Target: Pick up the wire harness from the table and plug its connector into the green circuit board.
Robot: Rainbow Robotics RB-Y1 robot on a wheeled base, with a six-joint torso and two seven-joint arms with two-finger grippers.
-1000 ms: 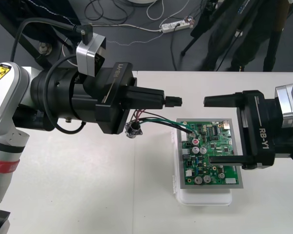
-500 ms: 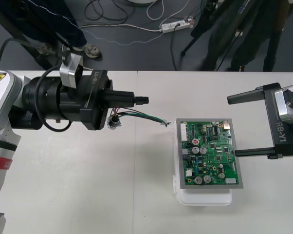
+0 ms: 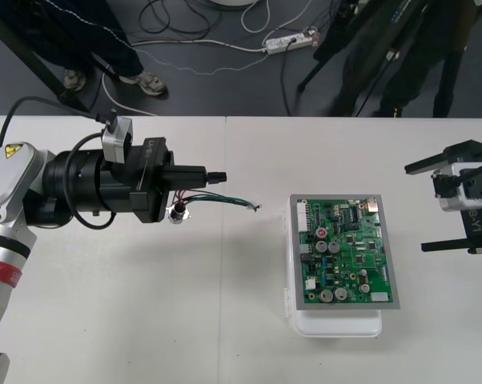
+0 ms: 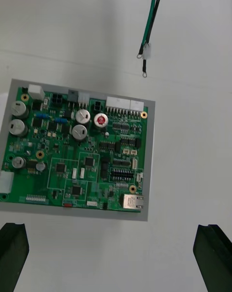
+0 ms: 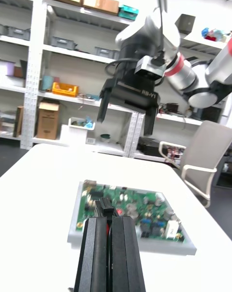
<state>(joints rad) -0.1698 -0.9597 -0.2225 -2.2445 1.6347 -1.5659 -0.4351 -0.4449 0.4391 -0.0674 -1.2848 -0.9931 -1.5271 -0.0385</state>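
We see the left claw [image 3: 215, 174] out over the left half of the tabletop [image 3: 225, 320], its fingers [image 5: 96, 253] pressed together. They are clamped on the wire harness [image 3: 201, 198], whose small black plug [image 5: 104, 206] pokes out between the fingertips in the left wrist view. The round metal socket [image 3: 177, 213] hangs just under the claw. From there the green and black wires [image 3: 229, 200] trail right toward the green circuit board [image 3: 349, 252], and their loose ends stop short, apart from its left edge. The board sits on its white base [image 3: 337, 322], right of centre, and the plug is not in it. The right claw [image 3: 417, 208] is at the right edge of the tabletop, its two fingers [image 4: 212, 253] wide apart and holding nothing. In the right wrist view the board lies just beyond them.
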